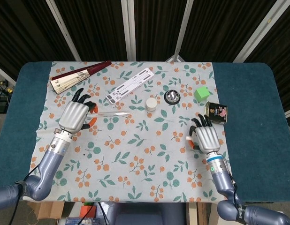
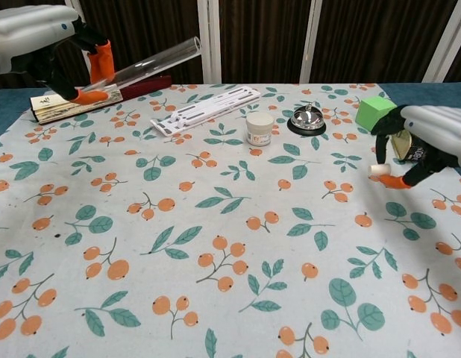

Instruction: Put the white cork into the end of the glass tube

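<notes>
Over floral cloth (image 1: 135, 154), the right hand (image 1: 206, 138) pinched the white cork (image 2: 379, 170) aloft, the left hand (image 1: 74, 116) gripped the glass tube (image 2: 152, 63); alignment with the tube's open end seemed key.

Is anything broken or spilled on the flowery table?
Nothing looks broken or spilled. The left hand holds the glass tube up at a slant, the right hand pinches the white cork.
</notes>
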Motion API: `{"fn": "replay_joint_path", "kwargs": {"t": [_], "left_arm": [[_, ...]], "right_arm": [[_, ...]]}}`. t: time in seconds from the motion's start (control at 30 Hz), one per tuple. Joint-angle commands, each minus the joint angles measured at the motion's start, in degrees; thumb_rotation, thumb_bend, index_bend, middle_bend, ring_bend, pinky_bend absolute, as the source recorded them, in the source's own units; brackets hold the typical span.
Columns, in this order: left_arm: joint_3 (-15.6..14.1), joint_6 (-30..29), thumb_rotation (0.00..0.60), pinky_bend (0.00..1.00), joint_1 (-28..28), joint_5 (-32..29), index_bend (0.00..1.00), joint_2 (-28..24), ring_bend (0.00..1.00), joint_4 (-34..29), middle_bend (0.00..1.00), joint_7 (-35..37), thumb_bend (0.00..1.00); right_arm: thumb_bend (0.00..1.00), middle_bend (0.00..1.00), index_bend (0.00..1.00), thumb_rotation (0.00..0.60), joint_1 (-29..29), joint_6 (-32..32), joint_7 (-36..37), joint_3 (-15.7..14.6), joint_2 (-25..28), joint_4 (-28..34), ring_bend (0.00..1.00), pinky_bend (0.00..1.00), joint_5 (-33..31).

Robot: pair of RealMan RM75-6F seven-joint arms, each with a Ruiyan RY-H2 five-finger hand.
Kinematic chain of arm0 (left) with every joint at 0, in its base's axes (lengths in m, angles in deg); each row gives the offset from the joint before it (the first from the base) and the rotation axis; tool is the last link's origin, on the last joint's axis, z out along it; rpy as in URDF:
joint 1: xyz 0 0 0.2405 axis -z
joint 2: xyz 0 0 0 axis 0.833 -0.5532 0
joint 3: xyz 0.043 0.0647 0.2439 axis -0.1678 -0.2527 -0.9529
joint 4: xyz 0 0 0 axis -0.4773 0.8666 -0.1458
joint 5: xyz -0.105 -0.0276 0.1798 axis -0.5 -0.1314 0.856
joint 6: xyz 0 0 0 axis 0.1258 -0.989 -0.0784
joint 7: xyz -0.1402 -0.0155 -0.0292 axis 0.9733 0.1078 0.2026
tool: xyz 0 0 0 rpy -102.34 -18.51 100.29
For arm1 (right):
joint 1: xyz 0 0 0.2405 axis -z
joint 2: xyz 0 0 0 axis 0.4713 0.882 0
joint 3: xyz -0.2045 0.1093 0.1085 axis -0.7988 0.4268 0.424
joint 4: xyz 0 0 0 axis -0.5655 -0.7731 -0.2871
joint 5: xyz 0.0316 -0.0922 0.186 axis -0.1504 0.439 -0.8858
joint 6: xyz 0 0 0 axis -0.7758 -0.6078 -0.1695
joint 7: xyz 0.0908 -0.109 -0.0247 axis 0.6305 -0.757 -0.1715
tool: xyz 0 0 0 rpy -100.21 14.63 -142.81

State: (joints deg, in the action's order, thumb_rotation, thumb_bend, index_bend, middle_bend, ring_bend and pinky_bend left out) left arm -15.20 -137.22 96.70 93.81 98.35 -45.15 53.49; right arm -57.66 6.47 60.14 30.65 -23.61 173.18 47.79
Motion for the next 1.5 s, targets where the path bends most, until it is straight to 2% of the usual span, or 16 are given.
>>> {"fn": "replay_joint_path", "kwargs": {"t": [0.03, 0.27, 0.57, 0.9, 1.23, 1.5], "left_arm": [[0.3, 0.3, 0.6, 0.0, 0.6, -0.8, 0.69, 1.4, 0.21, 0.8, 0.73, -0.5, 0.54], [1.9, 2.0, 0.6, 0.0, 3.1, -3.8, 0.69, 5.3, 0.21, 3.2, 0.74, -2.0, 0.54], [4.8, 4.5, 0.6, 0.0, 7.3, -8.4, 0.69, 10.6, 0.22, 7.0, 0.74, -4.4, 0.54], [6.9, 4.4, 0.6, 0.0, 10.1, -11.7, 0.69, 14.8, 0.24, 8.6, 0.75, -5.0, 0.54], [8.9, 0.5, 0.6, 0.0, 11.3, -8.7, 0.7, 18.6, 0.25, 11.1, 0.75, -0.2, 0.54], [8.8, -0.2, 0.6, 0.0, 11.5, -7.8, 0.7, 19.6, 0.25, 11.8, 0.75, 1.2, 0.54]], "right_arm": [[0.36, 0.22, 0.71, 0.6, -0.3, -2.9, -1.4, 1.7, 0.3, 0.7, 0.0, 0.0, 1.2], [0.36, 0.23, 0.72, 0.6, -2.3, -8.7, -2.7, 5.8, 0.6, 1.2, 0.0, 0.0, 5.8], [0.36, 0.24, 0.72, 0.6, -6.3, -11.4, -3.7, 8.6, 1.2, -1.1, 0.0, 0.0, 12.2], [0.36, 0.24, 0.74, 0.6, -10.0, -13.5, -4.0, 7.5, 0.4, -7.7, 0.0, 0.0, 20.7], [0.36, 0.24, 0.74, 0.6, -11.6, -13.7, -4.2, 6.6, 0.4, -10.5, 0.0, 0.0, 23.6], [0.36, 0.24, 0.75, 0.6, -12.2, -14.0, -5.1, 6.7, -0.2, -11.0, 0.0, 0.0, 23.7]]}}
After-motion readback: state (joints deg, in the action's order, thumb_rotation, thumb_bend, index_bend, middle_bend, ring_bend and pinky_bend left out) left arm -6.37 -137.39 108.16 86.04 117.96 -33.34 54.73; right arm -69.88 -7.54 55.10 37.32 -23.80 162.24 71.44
